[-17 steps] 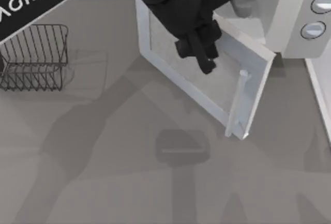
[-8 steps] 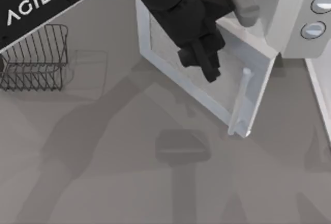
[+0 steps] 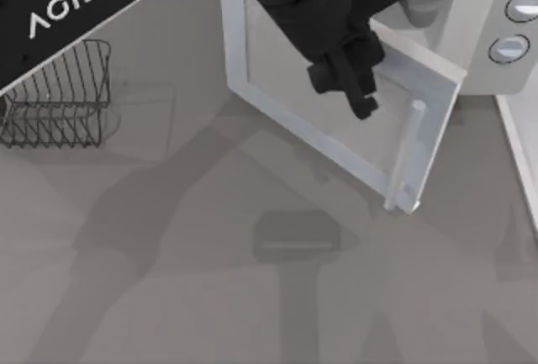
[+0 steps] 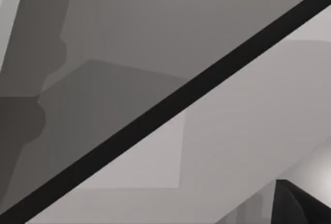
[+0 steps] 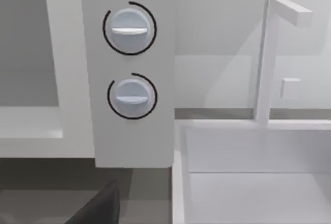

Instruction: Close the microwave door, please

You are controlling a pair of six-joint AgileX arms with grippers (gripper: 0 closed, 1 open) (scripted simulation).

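**Left gripper on the half-open door**

My left gripper [image 3: 357, 95] is over the window of the microwave door [image 3: 336, 120]; I cannot tell how its fingers stand. The door is partly open, swung out from the microwave [image 3: 483, 36] just behind my gripper. Its bar handle [image 3: 406, 154] lies just beyond my fingertips at the free edge. Two knobs [image 5: 129, 25] sit further right. A wire rack [image 3: 55, 95] is well apart, left.
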